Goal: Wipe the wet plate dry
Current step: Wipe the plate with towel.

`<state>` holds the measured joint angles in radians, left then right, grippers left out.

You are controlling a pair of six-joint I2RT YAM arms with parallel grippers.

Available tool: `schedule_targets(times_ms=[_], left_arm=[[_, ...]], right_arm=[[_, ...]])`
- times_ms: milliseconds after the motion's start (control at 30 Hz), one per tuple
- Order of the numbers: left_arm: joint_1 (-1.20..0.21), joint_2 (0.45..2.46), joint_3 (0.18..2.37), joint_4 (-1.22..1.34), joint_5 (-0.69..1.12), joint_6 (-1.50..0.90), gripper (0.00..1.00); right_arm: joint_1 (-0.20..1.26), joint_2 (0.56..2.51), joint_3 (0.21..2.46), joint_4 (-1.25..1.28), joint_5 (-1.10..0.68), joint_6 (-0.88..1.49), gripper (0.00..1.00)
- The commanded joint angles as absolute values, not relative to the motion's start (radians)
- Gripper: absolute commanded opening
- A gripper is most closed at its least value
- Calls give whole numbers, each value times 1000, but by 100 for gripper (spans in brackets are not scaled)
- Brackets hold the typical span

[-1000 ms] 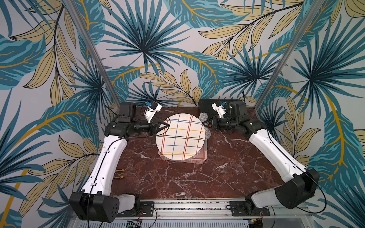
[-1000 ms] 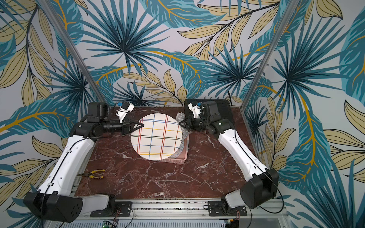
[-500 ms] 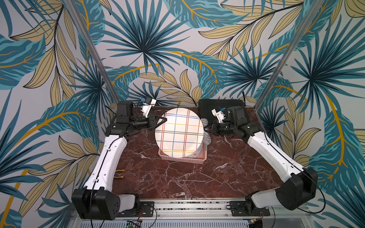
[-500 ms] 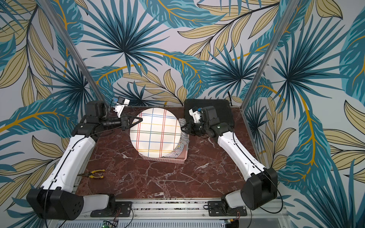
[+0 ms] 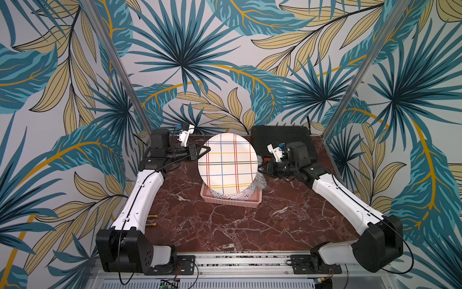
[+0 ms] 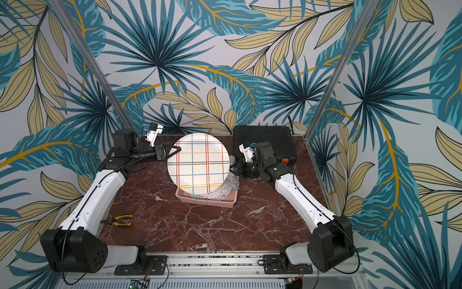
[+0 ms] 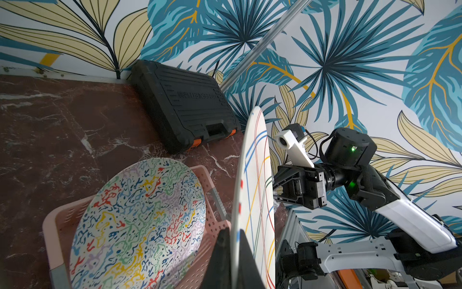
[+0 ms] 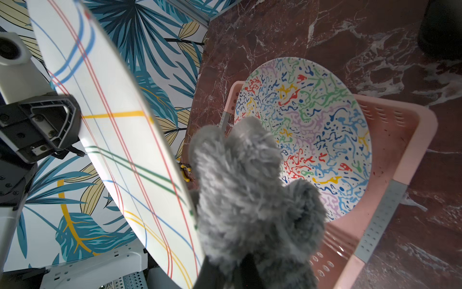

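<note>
We log: L pincer (image 5: 205, 151) clamped tight on rim of striped plate (image 5: 228, 162), held upright on edge above pink basket (image 5: 232, 202) on desk (image 5: 225, 230). R pincer (image 5: 262, 167) closed around grey fluffy cloth (image 8: 250, 195), just beside plate's opp. rim. Squiggle-pattern plate (image 7: 140, 225) lies tilted in basket.

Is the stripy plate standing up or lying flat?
Standing up. The plate is held on edge by its rim in the left fingers, above the basket.

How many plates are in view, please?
2: the striped plate held upright in the left gripper, and the squiggle-patterned plate in the pink basket. Others may hide beneath it.
</note>
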<state>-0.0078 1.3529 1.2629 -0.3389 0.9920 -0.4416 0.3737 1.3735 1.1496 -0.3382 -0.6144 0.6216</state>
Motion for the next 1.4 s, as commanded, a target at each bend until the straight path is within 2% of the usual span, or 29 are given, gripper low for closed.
schedule_targets(times_ms=[0, 467, 567, 867, 1033, 1367], left_arm=[[2, 1367, 1248, -222, 937, -507, 0], [5, 1389, 1243, -210, 945, -557, 0], [5, 1396, 1243, -215, 947, -556, 0], [5, 1407, 1228, -186, 963, -615, 0], [5, 1408, 1219, -173, 969, -625, 0], [5, 1409, 1214, -171, 970, -631, 0]], right_arm=[[418, 1320, 1120, -258, -624, 608, 0], [612, 1224, 1026, -228, -338, 450, 0], [655, 1198, 991, -148, -274, 424, 0], [822, 1162, 914, -35, 18, 320, 0], [903, 1190, 911, 19, 170, 290, 0], [1029, 1324, 985, 114, 366, 240, 0]])
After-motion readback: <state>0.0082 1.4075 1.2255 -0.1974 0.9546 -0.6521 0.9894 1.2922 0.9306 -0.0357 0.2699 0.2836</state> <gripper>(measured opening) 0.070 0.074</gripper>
